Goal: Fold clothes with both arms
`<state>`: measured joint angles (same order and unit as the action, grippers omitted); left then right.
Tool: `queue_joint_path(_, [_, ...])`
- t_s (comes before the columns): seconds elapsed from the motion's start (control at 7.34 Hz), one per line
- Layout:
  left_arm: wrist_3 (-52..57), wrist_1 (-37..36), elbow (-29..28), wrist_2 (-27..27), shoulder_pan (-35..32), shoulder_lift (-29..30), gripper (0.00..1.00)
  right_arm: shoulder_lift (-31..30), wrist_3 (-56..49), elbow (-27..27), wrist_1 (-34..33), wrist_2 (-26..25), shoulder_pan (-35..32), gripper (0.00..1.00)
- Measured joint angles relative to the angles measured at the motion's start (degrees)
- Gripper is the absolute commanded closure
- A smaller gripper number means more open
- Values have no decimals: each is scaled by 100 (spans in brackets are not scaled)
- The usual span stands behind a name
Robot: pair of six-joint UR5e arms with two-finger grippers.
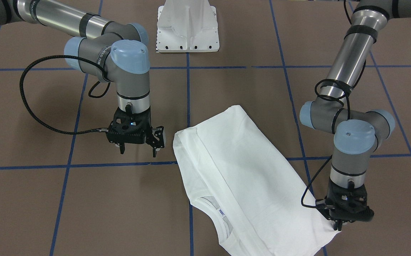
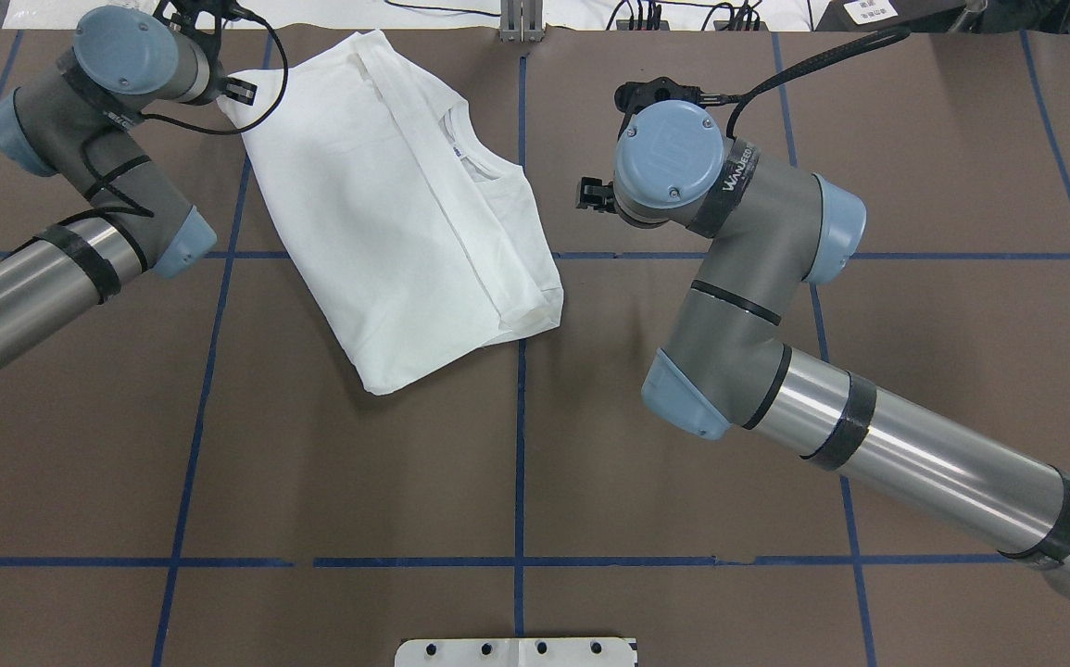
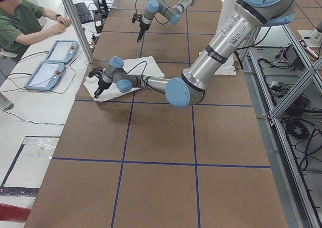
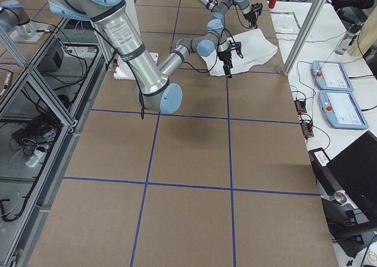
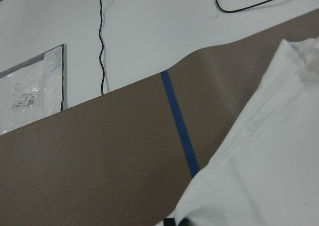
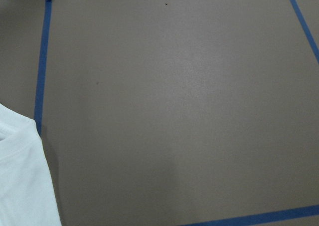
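Surface: brown table covering with a blue tape grid (image 2: 358, 482), a white bench and cables beyond its far edge.
Garment: white short-sleeved T-shirt (image 1: 248, 167), already folded into a long flat panel, plain side up, with its ribbed collar (image 1: 223, 222) and small neck label (image 1: 221, 213) showing at one edge.
Position: the shirt sits on the far half of the table, mostly on the robot's left of the centre line.
Long axis: it runs slantwise from the near-centre end out to the far-left corner.
Left gripper (image 1: 337, 225): set low at that far-left corner with the tips at the cloth's edge. I cannot tell whether cloth is between them.
Right gripper (image 1: 137, 152): fingers spread, holding nothing, above bare table.
Key relation: the shirt lies toward the robot's left of the right fingers. Its thick folded edge is just beside them, not touching.
Judgement: the left arm is the nearer. The right must shift sideways onto that edge before a two-handed fold.
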<state>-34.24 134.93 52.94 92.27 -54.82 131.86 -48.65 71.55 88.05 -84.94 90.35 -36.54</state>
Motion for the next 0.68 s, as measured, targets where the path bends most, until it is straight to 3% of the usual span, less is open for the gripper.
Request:
queue_joint_path(0.41, [-11,246,605,452,-42,-410,0,126,1337,-361,882,-452,396,8])
queue_joint_path(0.68, [-67,273,849,512,-46,-572,0,544,1825,-1188,1503,-869,650,22])
